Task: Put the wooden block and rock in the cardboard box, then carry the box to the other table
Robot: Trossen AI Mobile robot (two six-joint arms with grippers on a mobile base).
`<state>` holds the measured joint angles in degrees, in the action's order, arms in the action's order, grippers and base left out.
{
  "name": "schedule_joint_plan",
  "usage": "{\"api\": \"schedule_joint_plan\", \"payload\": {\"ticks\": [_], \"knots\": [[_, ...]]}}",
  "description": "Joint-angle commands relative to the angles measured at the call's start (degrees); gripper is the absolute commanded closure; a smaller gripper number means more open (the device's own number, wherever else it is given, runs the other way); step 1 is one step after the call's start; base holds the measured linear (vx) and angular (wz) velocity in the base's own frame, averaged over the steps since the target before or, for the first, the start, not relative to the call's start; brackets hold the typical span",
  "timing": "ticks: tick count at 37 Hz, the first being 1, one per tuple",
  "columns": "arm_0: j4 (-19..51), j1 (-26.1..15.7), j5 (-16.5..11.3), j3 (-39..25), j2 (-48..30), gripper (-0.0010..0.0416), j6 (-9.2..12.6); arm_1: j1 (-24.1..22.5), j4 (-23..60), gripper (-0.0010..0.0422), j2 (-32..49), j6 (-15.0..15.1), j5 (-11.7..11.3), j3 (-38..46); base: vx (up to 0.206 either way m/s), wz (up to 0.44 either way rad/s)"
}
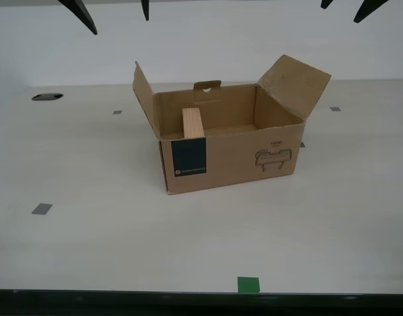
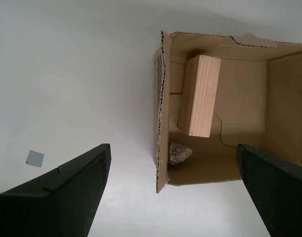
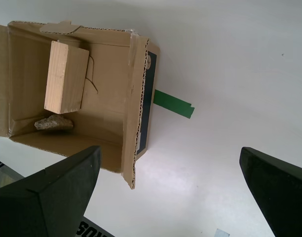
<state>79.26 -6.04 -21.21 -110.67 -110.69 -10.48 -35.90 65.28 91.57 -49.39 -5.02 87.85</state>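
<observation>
The cardboard box [image 1: 228,161] stands open on a smooth off-white table, its flaps up. Inside it the wooden block [image 1: 193,123] stands near the wall on the exterior view's left. The wrist views show the block [image 2: 200,96] [image 3: 66,76] with the rock [image 2: 179,153] [image 3: 53,122] lying beside its end; the exterior view hides the rock. My second gripper [image 2: 171,148] [image 1: 117,20] hangs open high above the box's side on the exterior view's left. My first gripper [image 3: 169,150] [image 1: 343,8] hangs open above the opposite side. Both hold nothing. The other table is out of view.
Grey squares [image 1: 41,209] [image 1: 117,112] [image 1: 335,108] and a green tape mark [image 1: 248,284] dot the table. A green strip [image 3: 173,103] lies beside the box. A dark oval hole [image 1: 47,97] sits at the back on the exterior view's left. The table's front edge is near.
</observation>
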Motion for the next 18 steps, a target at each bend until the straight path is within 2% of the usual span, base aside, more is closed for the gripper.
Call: {"api": "schedule_joint_plan", "payload": {"ticks": [1, 3, 7, 15, 18], "knots": [[0.0, -0.1, -0.5, 0.0, -0.1, 0.0014, 0.0, 0.0, -1.5, 0.0066, 0.0, 0.5, 0.1, -0.5, 0.0, 0.0], [0.0, -0.1, -1.2, 0.0, -0.1, 0.0014, 0.0, 0.1, -2.3, 0.0066, 0.0, 0.6, 0.1, -1.1, 0.0, 0.0], [0.0, -0.1, -4.8, 0.0, -0.1, 0.0014, 0.0, 0.1, -3.2, 0.0067, 0.0, 0.6, 1.2, -2.9, 0.0, 0.0], [0.1, -0.2, -5.3, 0.0, -0.1, 0.0014, 0.0, 0.3, -4.7, 0.0066, 0.0, 0.9, 1.2, -5.9, 0.0, 0.0], [0.2, -0.2, -7.4, 0.3, -0.1, 0.0015, 0.0, 0.3, -6.5, 0.0067, 0.0, 1.7, 1.2, -7.4, 0.0, 0.0]]}}
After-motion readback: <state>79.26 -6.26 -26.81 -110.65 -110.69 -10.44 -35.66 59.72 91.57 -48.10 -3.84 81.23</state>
